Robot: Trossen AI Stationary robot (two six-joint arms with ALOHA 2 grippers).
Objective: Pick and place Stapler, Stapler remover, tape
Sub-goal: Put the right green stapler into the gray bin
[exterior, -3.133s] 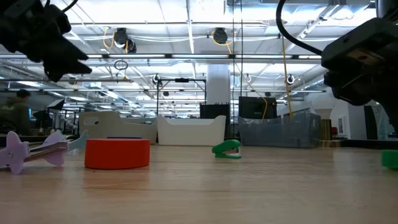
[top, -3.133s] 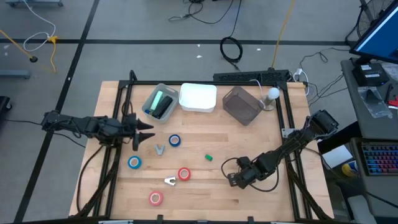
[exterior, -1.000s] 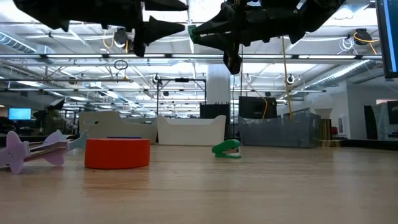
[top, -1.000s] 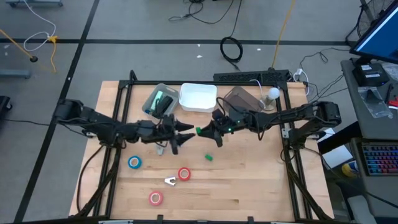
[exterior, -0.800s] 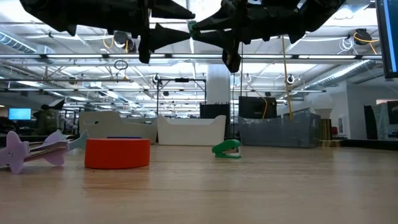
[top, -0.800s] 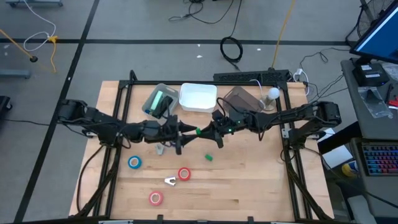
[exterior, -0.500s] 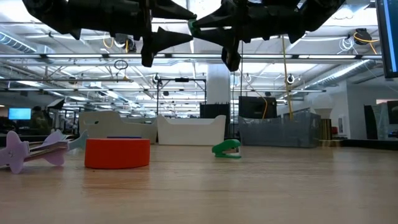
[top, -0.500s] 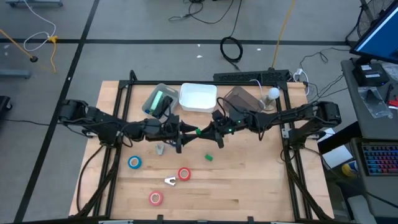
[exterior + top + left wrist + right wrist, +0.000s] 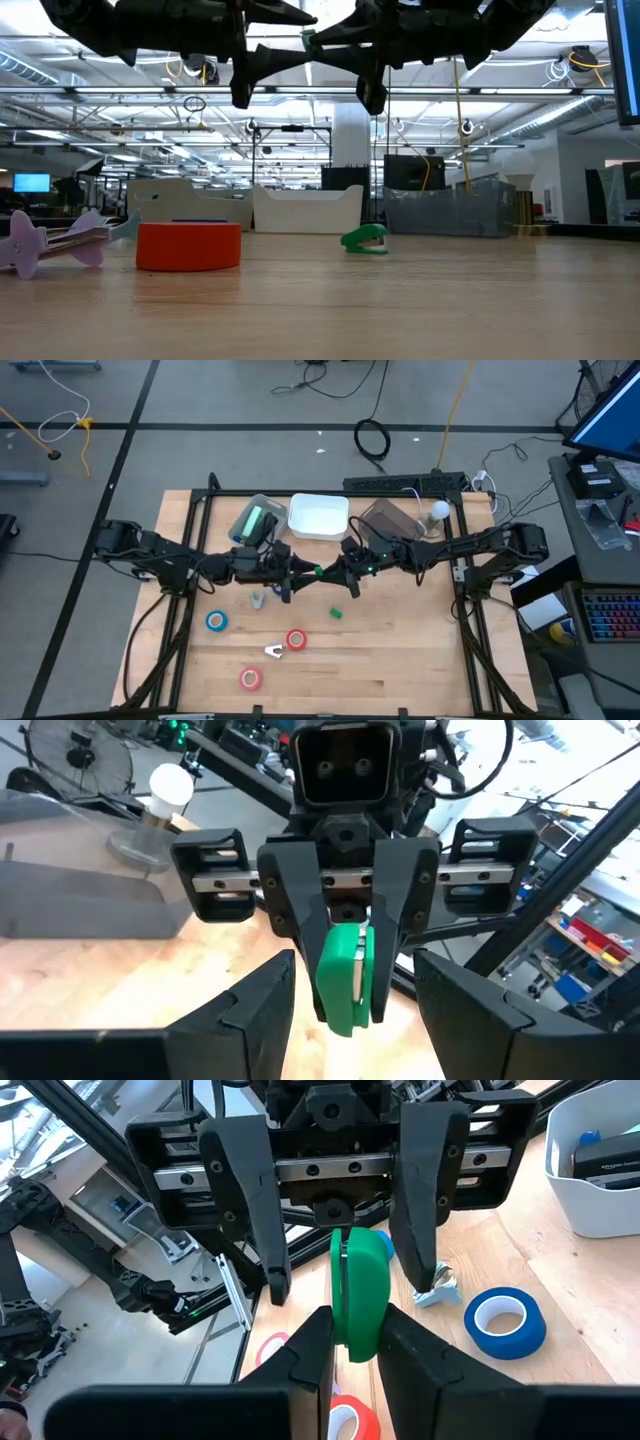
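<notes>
Right gripper (image 9: pixel 352 1342) clenches the small, stiff, light green stapler (image 9: pixel 358 1288); left gripper (image 9: pixel 345 1005), jaws spread, should take its free end.

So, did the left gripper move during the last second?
Yes. In the high view the left gripper has advanced toward the green stapler held by the right gripper, in front of the white bin.

Grey floor (image 9: pixel 250 400) around the wooden table (image 9: pixel 400 650), dark seam lines across it. Coiled black cable (image 9: pixel 372 438) and yellow cord (image 9: pixel 455 400) beyond the claws. Desk with keyboard (image 9: pixel 610 615) and blue monitor (image 9: pixel 610 410) out past the right claw. Ceiling trusses with strip lights (image 9: pixel 480 60), white column (image 9: pixel 351 145).
</notes>
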